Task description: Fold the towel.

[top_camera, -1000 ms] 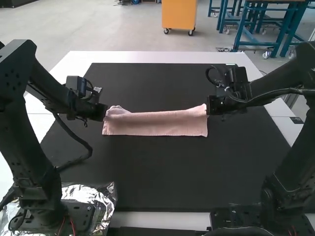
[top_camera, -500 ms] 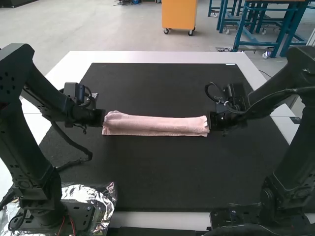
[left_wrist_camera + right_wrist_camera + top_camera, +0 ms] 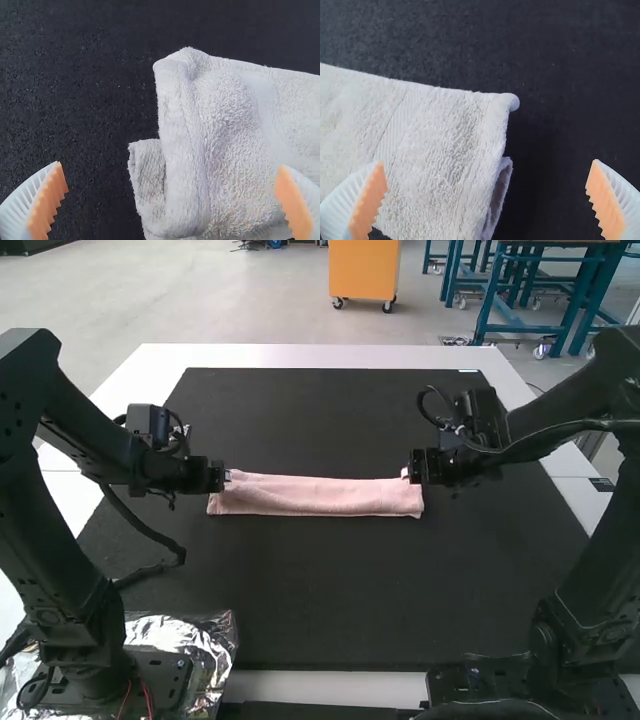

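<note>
On the black mat [image 3: 320, 590], a folded, nubbly pink terry strip [image 3: 315, 497].

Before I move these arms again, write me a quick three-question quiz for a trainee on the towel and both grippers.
1. True or false: the towel lies bunched in a round heap.
2. Choose one. The fingers of the left gripper are:
A) wide open
B) shut on the towel's corner
C) shut on nothing
3. Fill in the blank: in the high view, the right gripper is at the towel's ____ end.

Key: 1. False; it lies folded in a long, narrow strip. 2. A. 3. right.
</note>
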You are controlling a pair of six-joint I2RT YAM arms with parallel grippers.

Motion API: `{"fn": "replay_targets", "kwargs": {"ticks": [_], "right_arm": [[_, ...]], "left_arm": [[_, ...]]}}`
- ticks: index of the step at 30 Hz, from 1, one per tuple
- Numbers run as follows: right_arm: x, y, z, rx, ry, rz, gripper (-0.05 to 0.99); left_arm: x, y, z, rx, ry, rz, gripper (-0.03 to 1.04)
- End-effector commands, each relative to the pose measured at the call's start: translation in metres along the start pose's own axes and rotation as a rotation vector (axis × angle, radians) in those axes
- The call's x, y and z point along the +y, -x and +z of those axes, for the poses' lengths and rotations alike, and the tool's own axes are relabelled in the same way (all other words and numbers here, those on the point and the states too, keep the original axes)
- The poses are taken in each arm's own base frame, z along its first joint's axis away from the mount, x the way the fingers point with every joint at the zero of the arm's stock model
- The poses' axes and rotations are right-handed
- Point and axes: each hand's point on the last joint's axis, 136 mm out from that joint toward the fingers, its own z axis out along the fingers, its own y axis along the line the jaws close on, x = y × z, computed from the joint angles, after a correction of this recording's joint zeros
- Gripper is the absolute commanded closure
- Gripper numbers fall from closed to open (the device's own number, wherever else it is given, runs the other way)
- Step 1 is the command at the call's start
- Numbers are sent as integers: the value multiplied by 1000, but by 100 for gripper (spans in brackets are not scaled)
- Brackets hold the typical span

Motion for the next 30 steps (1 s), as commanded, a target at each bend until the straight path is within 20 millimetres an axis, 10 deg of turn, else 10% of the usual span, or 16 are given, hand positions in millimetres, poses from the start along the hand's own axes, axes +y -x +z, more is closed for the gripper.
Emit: {"fn": "replay_targets", "kwargs": {"ticks": [1,23,30], "right_arm": [[0,8,-1,-17,-9,-5,2],[13,-41,39,110,21,-50,12],[27,-62,46,136,72,-76,96]], "left_arm": [[-6,51,-16,-135,-24,-47,4],[-16,72,-37,-199,-58,-93,4],[-15,67,-37,-190,-53,-98,4]]}}
